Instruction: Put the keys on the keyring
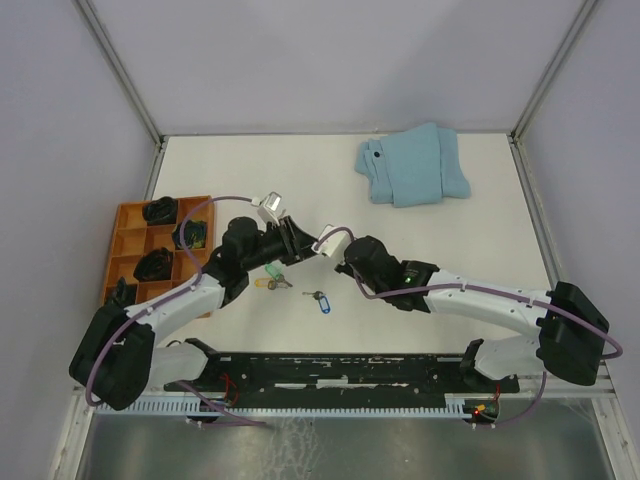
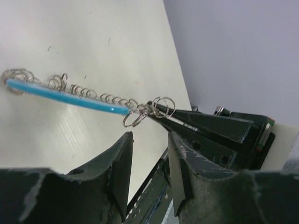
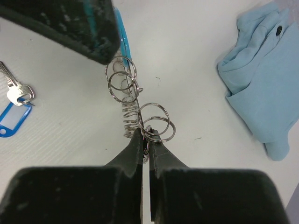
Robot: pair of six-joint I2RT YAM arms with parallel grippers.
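Step in hand: passing the keyring (image 2: 70,99), a loop of grey coiled wire with a bright blue plastic strip, from the right gripper to the left; judged early, since no key was seen on it.
Right gripper (image 3: 145,140): closed, pinching the wire rings at one end of the loop, held above the table at centre of the top view.
Left gripper (image 2: 149,140): jaws apart just below the loop, nothing between them.
Keys: the silver green-tagged key (image 1: 273,270), yellow-tagged key (image 1: 263,284) and blue-tagged key (image 1: 320,301) lay below the grippers in the top view.
Next move: probably the left gripper taking hold of the loop.
Orange compartmented tray (image 1: 125,210): left of frame; dark items in several compartments, their kind unclear.
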